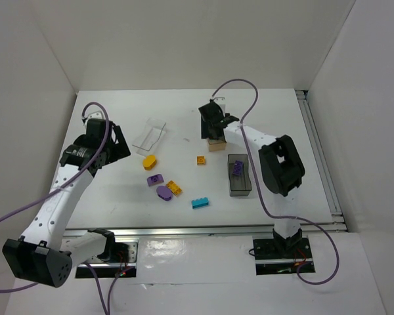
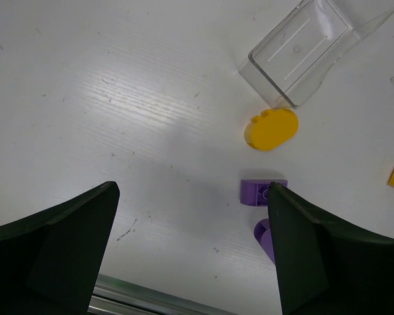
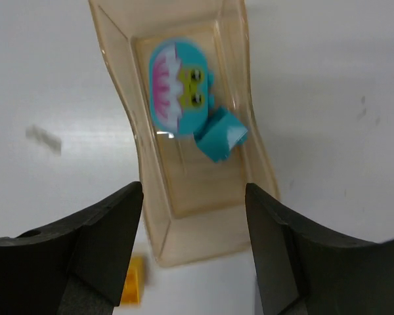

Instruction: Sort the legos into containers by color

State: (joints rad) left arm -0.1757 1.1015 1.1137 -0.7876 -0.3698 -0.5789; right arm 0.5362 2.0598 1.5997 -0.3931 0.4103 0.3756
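My right gripper (image 1: 213,126) (image 3: 194,189) is open and empty, hovering over the tan tub (image 1: 217,146) (image 3: 203,230). That tub holds a rounded cyan piece with a printed face (image 3: 180,85) and a small cyan brick (image 3: 221,134). My left gripper (image 1: 113,148) (image 2: 192,191) is open and empty above bare table, left of a purple brick (image 1: 155,179) (image 2: 257,192). Beside that brick lie a yellow oval brick (image 1: 150,161) (image 2: 270,128), a rounded purple piece (image 1: 163,192) (image 2: 262,235), a yellow brick (image 1: 175,188), a small yellow brick (image 1: 201,160) (image 3: 134,282) and a cyan brick (image 1: 199,203).
The clear tub (image 1: 150,136) (image 2: 269,82) sits empty at the back left of the bricks. The dark grey tub (image 1: 241,187) stands right of centre with a purple brick (image 1: 237,170) inside. White walls enclose the table; a metal rail (image 2: 138,295) runs along the near edge.
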